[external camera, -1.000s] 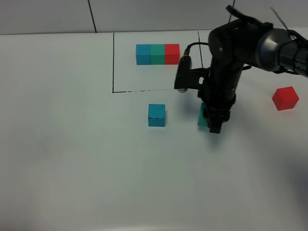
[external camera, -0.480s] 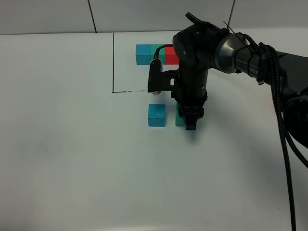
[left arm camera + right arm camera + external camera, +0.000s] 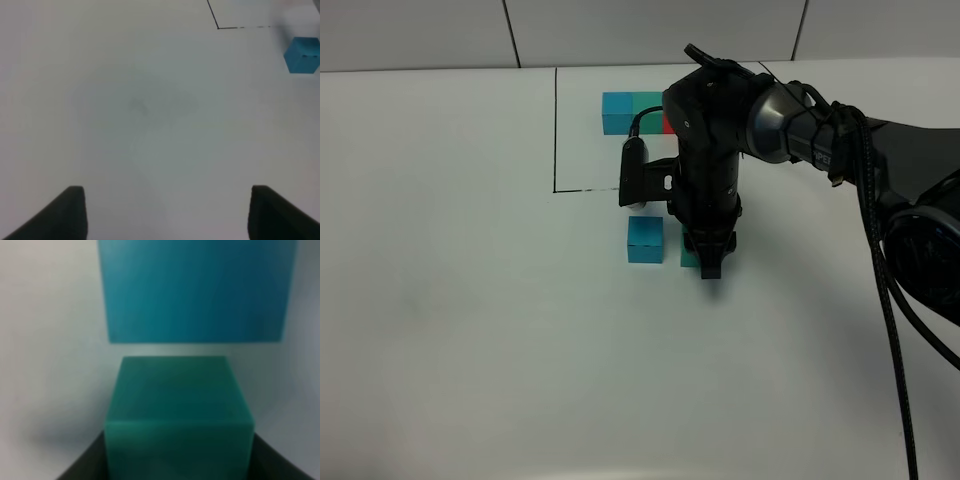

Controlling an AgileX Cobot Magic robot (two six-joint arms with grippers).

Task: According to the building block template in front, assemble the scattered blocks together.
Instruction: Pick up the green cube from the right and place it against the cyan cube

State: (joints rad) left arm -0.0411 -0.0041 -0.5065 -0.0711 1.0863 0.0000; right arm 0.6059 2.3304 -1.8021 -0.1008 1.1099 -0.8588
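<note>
Reaching across the middle of the bench [image 3: 470, 300], the right tool [image 3: 710, 262] is clenched on the green cube [image 3: 177, 405], pinching it by two opposite sides low over the white surface. Right beside it sits the blue cube [image 3: 645, 240], and the wrist view shows a thin strip of bench between the two: close, faces squared up, but apart. Whether the green cube rests on the bench or hangs just above it, I cannot tell. Up at the far side, the sample row [image 3: 632, 112] lies inside the black line [image 3: 555, 130], with blue at the left end, green next, and the red end mostly hidden behind the arm. On the other side, the left tool [image 3: 167, 215] hangs released, jaws spread wide with nothing between them, above bare bench. Its camera catches the blue cube and a corner of the black line in the distance.
</note>
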